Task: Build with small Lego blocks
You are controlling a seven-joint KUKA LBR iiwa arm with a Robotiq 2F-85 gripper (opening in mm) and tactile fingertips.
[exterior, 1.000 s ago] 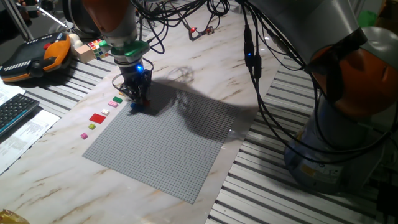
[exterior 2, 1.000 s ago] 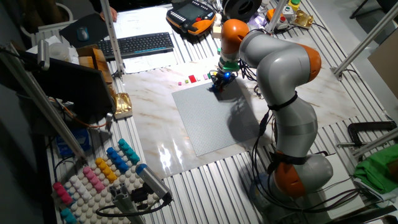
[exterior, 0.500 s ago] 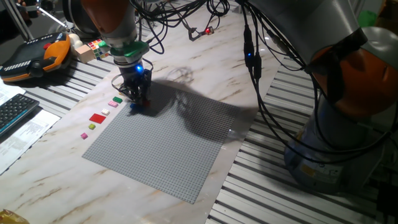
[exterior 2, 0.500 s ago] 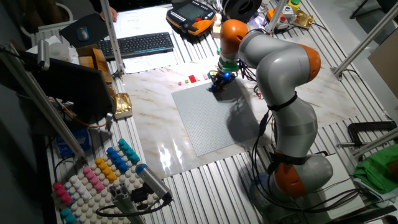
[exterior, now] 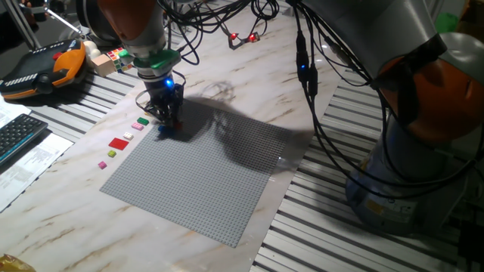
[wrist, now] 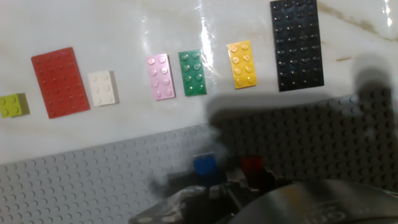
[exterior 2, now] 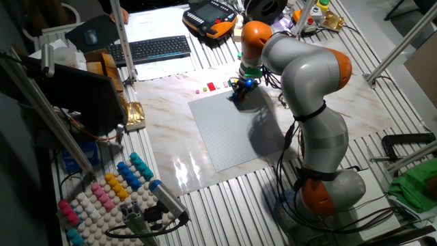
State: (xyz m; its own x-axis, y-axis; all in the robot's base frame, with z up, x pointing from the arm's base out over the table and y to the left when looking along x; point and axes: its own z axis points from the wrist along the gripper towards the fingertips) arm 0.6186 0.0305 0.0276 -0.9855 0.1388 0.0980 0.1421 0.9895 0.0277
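Small Lego blocks lie in a row on the marble beside the grey baseplate [wrist: 93, 174]: a lime square [wrist: 13, 105], a red plate [wrist: 61, 82], then white [wrist: 102, 87], pink [wrist: 161, 76], green [wrist: 192, 73], yellow [wrist: 242, 64] and a long black plate [wrist: 296, 43]. A blue brick [wrist: 204, 166] and a red brick [wrist: 252, 165] sit on the baseplate's edge studs. My gripper [wrist: 227, 185] [exterior: 168, 123] [exterior 2: 236, 93] is down at these two bricks, its tips blurred and dark. How the jaws stand does not show.
A Rubik's cube [exterior: 117, 57] and an orange teach pendant [exterior: 45, 68] lie beyond the loose blocks. A keyboard [exterior 2: 156, 48] sits on the far side. Cables [exterior: 219, 26] trail over the marble behind the arm. The baseplate [exterior: 204, 174] stretches toward the table's slatted edge.
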